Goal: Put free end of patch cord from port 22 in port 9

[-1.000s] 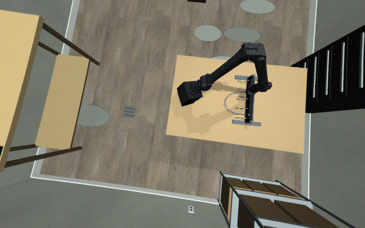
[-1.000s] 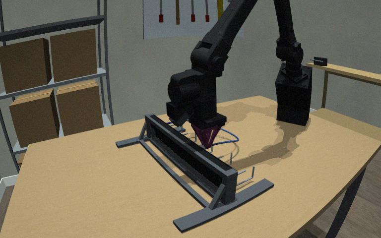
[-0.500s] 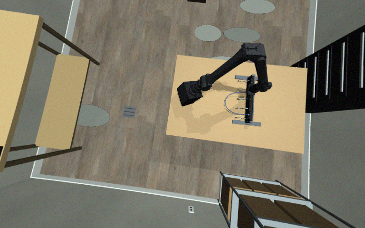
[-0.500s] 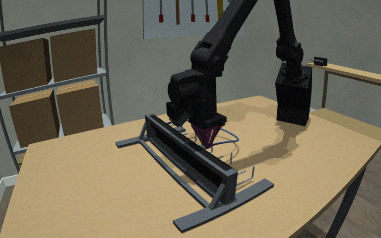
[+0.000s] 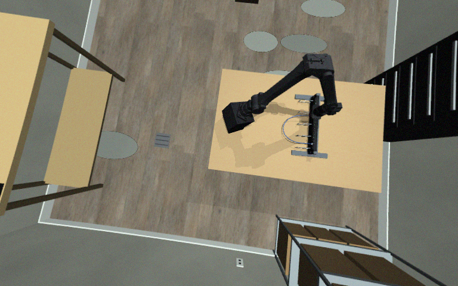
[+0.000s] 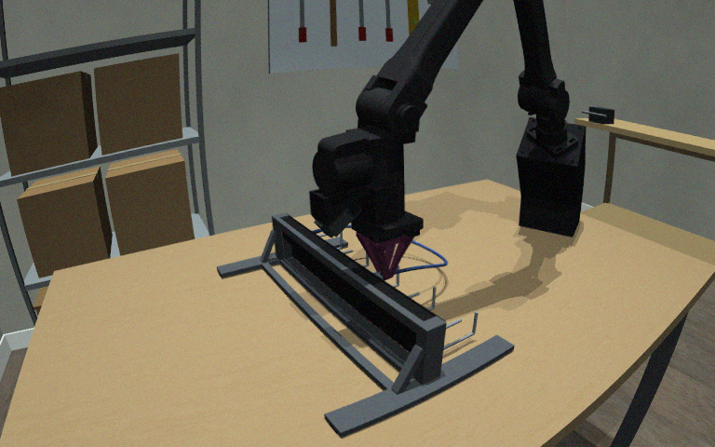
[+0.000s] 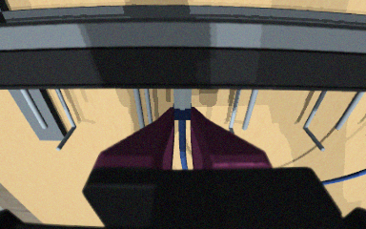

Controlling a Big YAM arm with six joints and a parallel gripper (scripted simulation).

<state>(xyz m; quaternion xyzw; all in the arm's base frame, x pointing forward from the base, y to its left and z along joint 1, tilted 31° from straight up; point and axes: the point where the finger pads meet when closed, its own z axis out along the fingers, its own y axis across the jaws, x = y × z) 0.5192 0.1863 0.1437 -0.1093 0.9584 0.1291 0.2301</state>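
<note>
Gripping the plug (image 7: 182, 114) at the wrist frame's centre, the fingers (image 6: 380, 250) are closed around it. The rack (image 5: 313, 134) (image 6: 363, 279) (image 7: 286, 69) stands on the tabletop (image 5: 256, 148) (image 6: 173, 337) (image 7: 57, 178), right of centre in the top frame.

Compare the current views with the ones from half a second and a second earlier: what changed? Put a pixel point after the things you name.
Nothing visibly changed. The arm (image 5: 287, 84) (image 6: 406, 74), the rack (image 5: 313, 128) (image 6: 358, 279) (image 7: 143, 67) and the blue cord's loop (image 5: 282, 129) (image 6: 446, 262) (image 7: 345, 178) all stayed as they were.
</note>
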